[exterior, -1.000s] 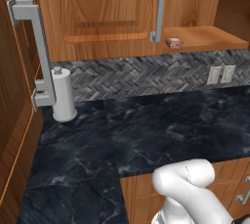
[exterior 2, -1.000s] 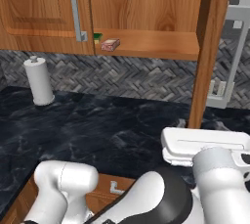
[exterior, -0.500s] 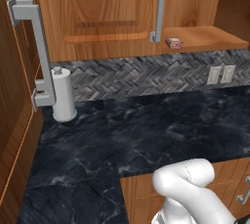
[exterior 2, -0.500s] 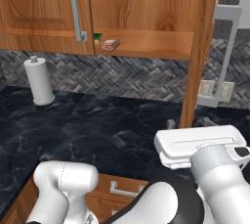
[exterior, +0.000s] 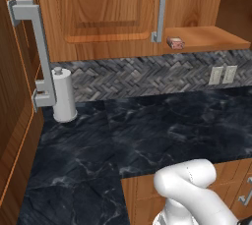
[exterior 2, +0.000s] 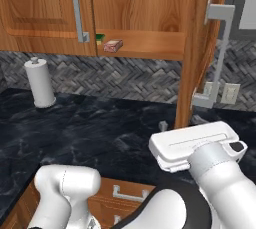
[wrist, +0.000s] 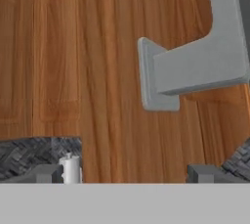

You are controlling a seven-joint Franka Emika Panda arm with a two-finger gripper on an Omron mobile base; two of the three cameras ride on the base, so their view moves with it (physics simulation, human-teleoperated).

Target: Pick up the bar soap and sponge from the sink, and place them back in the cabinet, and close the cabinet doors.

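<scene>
Bar soap (exterior 2: 113, 45) lies on the cabinet (exterior 2: 145, 48) shelf, sponge (exterior 2: 100, 37) just behind it; right door (exterior 2: 197, 48) stands ajar; gripper (wrist: 124, 173) fingers spread apart, facing the door's handle (wrist: 195, 69).

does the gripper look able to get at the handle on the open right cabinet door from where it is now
Probably yes: in the hand view the grey handle sits just beyond the gripper with nothing between them, and the right door stands open beside the arm.

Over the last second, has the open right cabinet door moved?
Yes. In the right base view the right cabinet door has swung left, its handle now crossing the wall outlet.
</scene>
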